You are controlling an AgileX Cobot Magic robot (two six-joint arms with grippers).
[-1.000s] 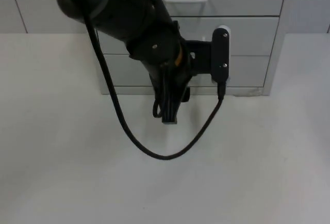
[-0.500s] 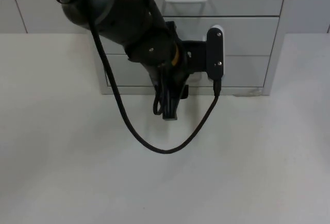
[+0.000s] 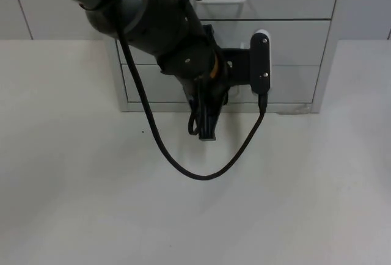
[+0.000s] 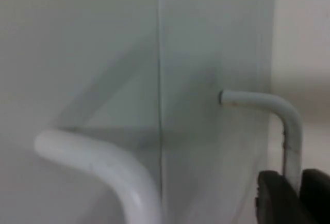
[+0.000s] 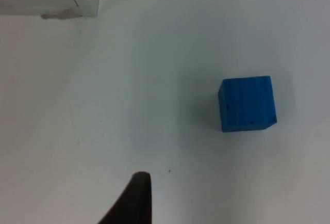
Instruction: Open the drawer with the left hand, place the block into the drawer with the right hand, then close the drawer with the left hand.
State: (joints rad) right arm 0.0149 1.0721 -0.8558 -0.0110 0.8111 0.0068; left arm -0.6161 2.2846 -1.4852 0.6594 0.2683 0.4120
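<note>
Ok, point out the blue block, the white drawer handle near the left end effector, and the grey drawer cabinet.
Blue cube block point(image 5: 247, 104): right wrist view, its top face.
White metal drawer handle point(image 4: 286, 126): left wrist view, its bend.
Grey drawer cabinet point(image 3: 293, 39): top view, a drawer front.

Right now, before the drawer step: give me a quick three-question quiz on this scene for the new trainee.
1. True or false: the blue block already lies inside a drawer.
2. Where is the left hand? A) in front of the drawer cabinet, pointing down at the table; B) over the block; C) at the table's near edge.
3. Fill in: the drawer handles are ___ in colour.

Key: 1 false, it sits on the table; 2 A; 3 white.
</note>
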